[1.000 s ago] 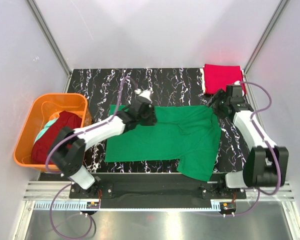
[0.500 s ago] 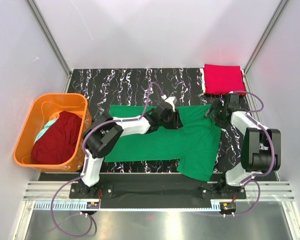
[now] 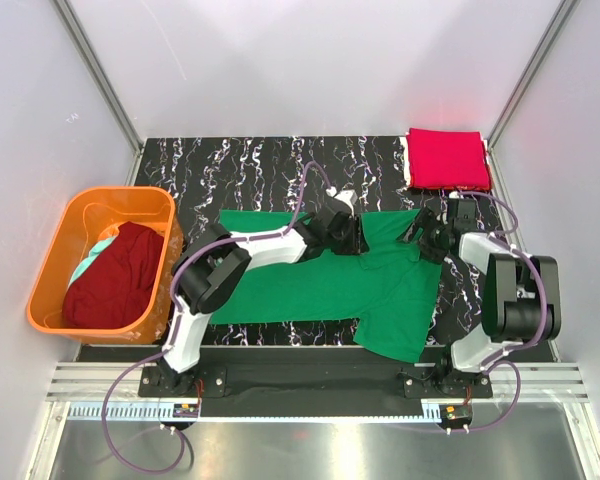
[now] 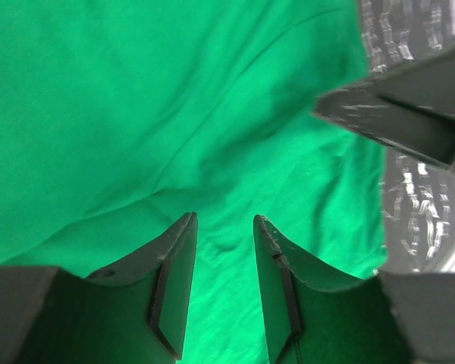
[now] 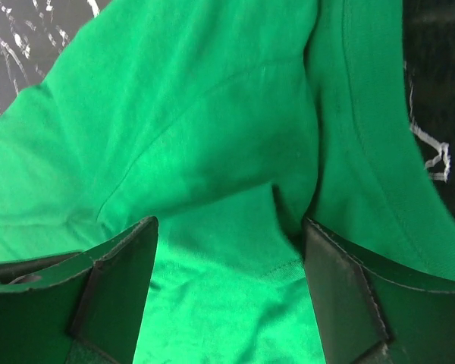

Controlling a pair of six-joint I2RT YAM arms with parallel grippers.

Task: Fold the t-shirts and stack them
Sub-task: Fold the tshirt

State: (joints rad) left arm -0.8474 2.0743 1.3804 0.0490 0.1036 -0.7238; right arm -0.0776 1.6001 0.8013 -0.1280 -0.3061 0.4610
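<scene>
The green t-shirt (image 3: 320, 285) lies spread flat on the black marbled table (image 3: 280, 165). My left gripper (image 3: 363, 238) hovers over its upper middle, open, with only green cloth (image 4: 174, 114) showing in the narrow gap between its fingers (image 4: 173, 280). My right gripper (image 3: 418, 240) stands open and wide over the shirt's upper right corner, above a hem seam (image 5: 288, 265). In the left wrist view the right gripper's finger (image 4: 409, 114) sits close at the upper right. A folded red t-shirt (image 3: 446, 158) rests at the back right. The maroon t-shirt (image 3: 110, 280) and a teal garment (image 3: 98, 248) lie in the basket.
The orange plastic basket (image 3: 55, 250) stands at the table's left edge. Grey walls and metal frame posts close in the table at the back and sides. Both arms' purple cables loop above the cloth.
My left gripper has slid right along the green shirt's upper edge toward the right gripper. My right gripper has dropped from near the red shirt onto the green shirt's corner and opened wider.
</scene>
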